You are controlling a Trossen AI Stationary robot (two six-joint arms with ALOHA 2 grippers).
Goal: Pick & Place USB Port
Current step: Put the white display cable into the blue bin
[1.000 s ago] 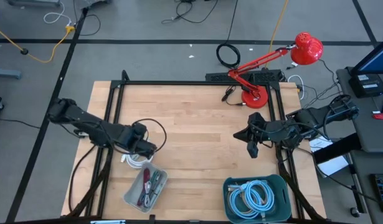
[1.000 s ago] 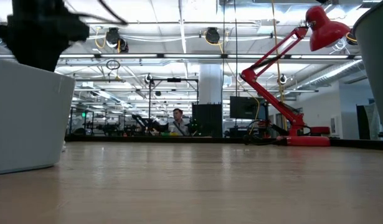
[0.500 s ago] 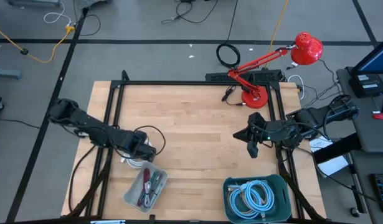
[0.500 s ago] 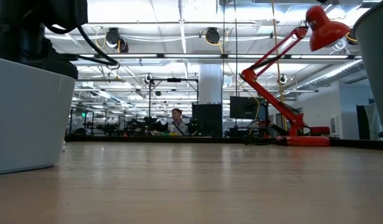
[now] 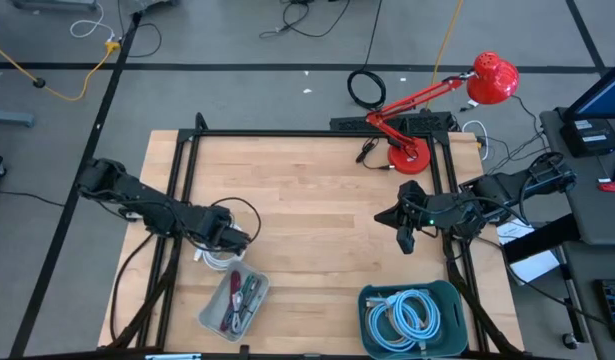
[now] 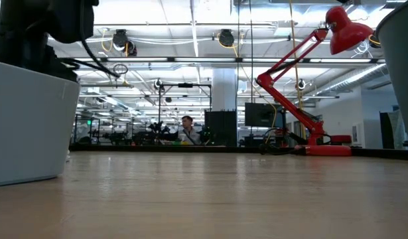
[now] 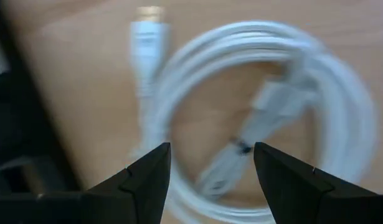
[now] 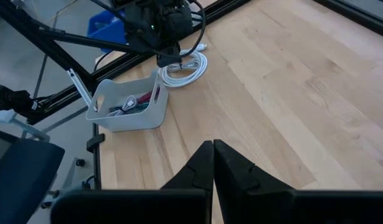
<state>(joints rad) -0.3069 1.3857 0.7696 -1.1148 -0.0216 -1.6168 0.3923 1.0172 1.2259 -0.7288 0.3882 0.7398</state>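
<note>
We are hovering our open left hand [image 7: 207, 165] over the coiled white USB cable [image 5: 219, 258] at the lower left of the wooden counter [image 5: 317, 190], and should centre on one strand before closing.

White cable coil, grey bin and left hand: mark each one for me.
White cable coil [image 7: 340, 99]: left wrist view, on the outer loops.
Grey bin [image 8: 126, 115]: right wrist view, on its near wall.
Left hand [image 5: 231, 240]: high view, between its open fingertips, above the coil.

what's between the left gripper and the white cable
Nothing: in the left wrist view the open left gripper hangs right over the coiled white cable, with bare table and the black frame rail around.
</note>
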